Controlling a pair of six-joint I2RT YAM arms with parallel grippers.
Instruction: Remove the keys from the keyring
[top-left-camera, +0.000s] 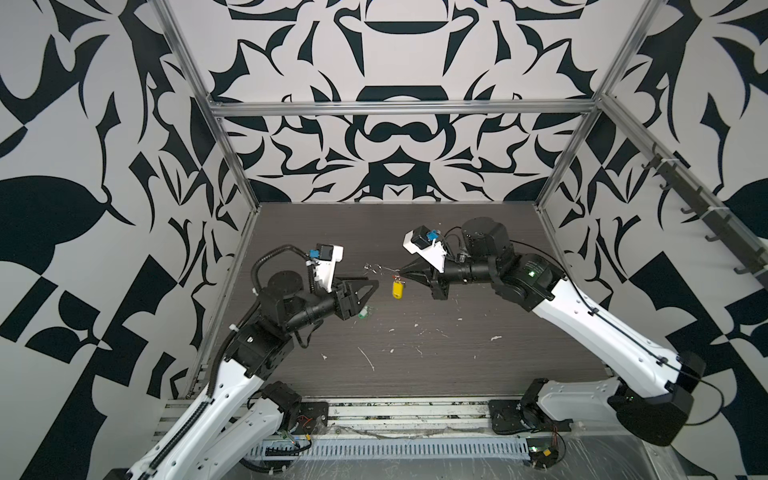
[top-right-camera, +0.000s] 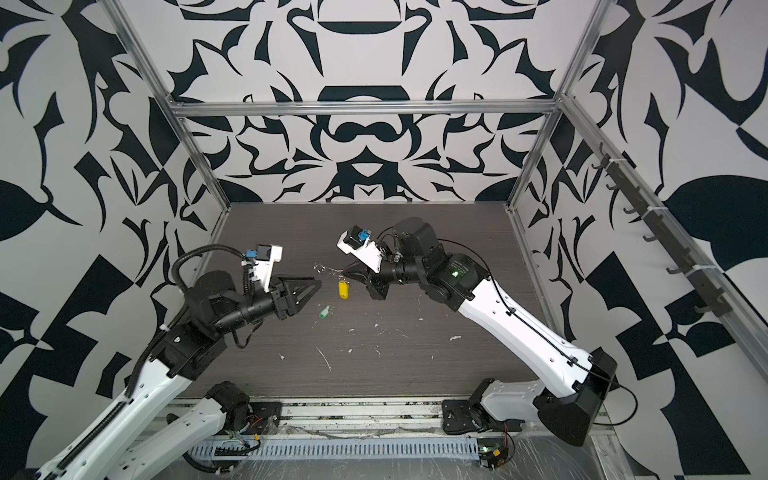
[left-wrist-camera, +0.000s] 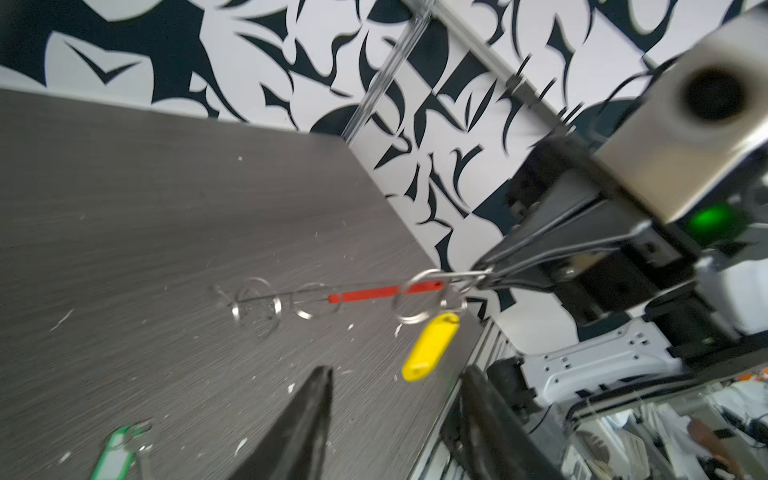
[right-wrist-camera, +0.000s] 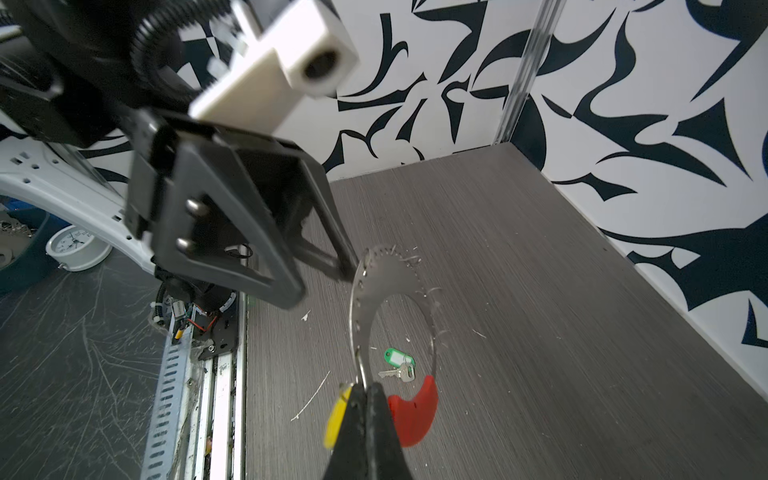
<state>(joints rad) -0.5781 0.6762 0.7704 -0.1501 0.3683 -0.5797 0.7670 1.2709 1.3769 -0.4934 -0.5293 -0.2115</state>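
Above table (top-left-camera: 415, 374) | right tool (top-left-camera: 402, 272) — clamps keyring (left-wrist-camera: 374, 293), yellow key (top-left-camera: 397, 289) hanging | left tool (top-left-camera: 372, 293) — wide

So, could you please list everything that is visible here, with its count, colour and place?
keyring: one, grey hoop with a red sleeve, held above the table
yellow key: one, yellow, hanging from the keyring
green key: one, green, lying on the table, off the keyring
small rings: several, silver, strung on the keyring
flecks: many, white, scattered on the table
table: one, dark grey, under both arms
clock: one, white, beyond the table's edge, in the right wrist view
left gripper: one, black, open and empty, above the green key
right gripper: one, black, shut on the keyring
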